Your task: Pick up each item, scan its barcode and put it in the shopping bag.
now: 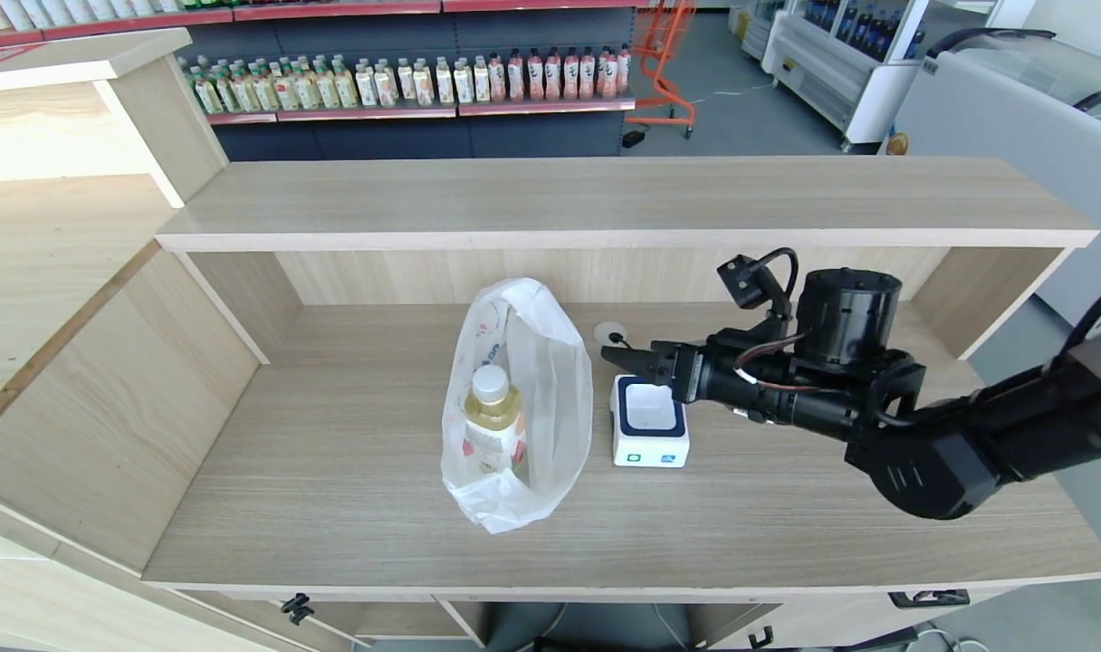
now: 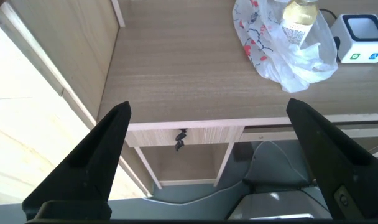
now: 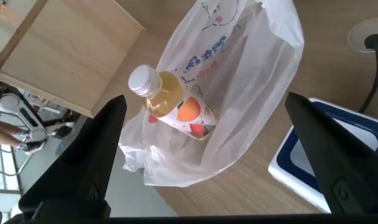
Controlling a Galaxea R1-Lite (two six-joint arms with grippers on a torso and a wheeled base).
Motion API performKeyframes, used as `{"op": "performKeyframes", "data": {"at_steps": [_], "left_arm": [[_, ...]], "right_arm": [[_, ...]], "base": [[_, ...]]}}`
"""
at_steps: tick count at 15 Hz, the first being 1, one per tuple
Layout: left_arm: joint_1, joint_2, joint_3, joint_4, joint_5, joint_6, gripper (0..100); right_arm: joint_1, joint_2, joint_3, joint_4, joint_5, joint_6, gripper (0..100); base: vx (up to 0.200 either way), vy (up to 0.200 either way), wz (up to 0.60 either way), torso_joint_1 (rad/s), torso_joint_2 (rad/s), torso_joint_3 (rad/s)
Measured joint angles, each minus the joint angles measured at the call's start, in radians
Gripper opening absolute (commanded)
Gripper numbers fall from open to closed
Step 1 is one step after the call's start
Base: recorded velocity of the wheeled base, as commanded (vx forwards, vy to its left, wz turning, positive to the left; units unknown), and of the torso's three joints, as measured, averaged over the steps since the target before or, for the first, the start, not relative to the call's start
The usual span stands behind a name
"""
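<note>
A white plastic shopping bag (image 1: 537, 362) stands open at the middle of the wooden counter (image 1: 333, 471). Inside it stands a bottle (image 1: 492, 417) of pale yellow drink with a white cap. Just right of the bag sits a white scanner box (image 1: 648, 421). My right gripper (image 1: 616, 355) hangs open and empty over the scanner's far edge, beside the bag's mouth. In the right wrist view the gripper (image 3: 206, 99) looks down on the bottle (image 3: 173, 102), the bag (image 3: 251, 74) and the scanner (image 3: 313, 162). My left gripper (image 2: 207, 109) is open and empty, high in front of the counter, with the bag (image 2: 282, 56) and scanner (image 2: 361, 38) far off.
A raised ledge (image 1: 623, 204) runs along the counter's back, and a wooden side wall (image 1: 116, 380) closes the left. A round cable port (image 1: 611, 332) lies behind the scanner. Shop shelves with bottles (image 1: 406, 81) stand beyond.
</note>
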Motion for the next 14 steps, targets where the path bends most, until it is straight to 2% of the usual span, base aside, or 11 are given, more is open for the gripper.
{"op": "performKeyframes", "data": {"at_steps": [2,4,6,9,11,14], "left_arm": [[0.000,0.000,0.000,0.000,0.000,0.000,100],[0.000,0.000,0.000,0.000,0.000,0.000,100],[0.000,0.000,0.000,0.000,0.000,0.000,100],[0.000,0.000,0.000,0.000,0.000,0.000,100],[0.000,0.000,0.000,0.000,0.000,0.000,100],[0.000,0.000,0.000,0.000,0.000,0.001,100]], "right_arm": [[-0.055,-0.127,0.060,0.079,0.000,0.017,100],[-0.147,-0.277,0.104,0.279,-0.002,-0.004,100],[-0.271,-0.410,0.137,0.480,-0.007,-0.115,100],[-0.403,-0.547,0.222,0.545,-0.010,-0.208,100],[-0.434,-0.590,0.238,0.547,-0.010,-0.209,100],[-0.452,-0.618,0.241,0.547,-0.010,-0.210,100]], "base": [[0.000,0.000,0.00,0.000,0.00,0.000],[0.000,0.000,0.00,0.000,0.00,0.000],[0.000,0.000,0.00,0.000,0.00,0.000],[0.000,0.000,0.00,0.000,0.00,0.000],[0.000,0.000,0.00,0.000,0.00,0.000],[-0.200,0.000,0.00,0.009,0.00,0.002]]}}
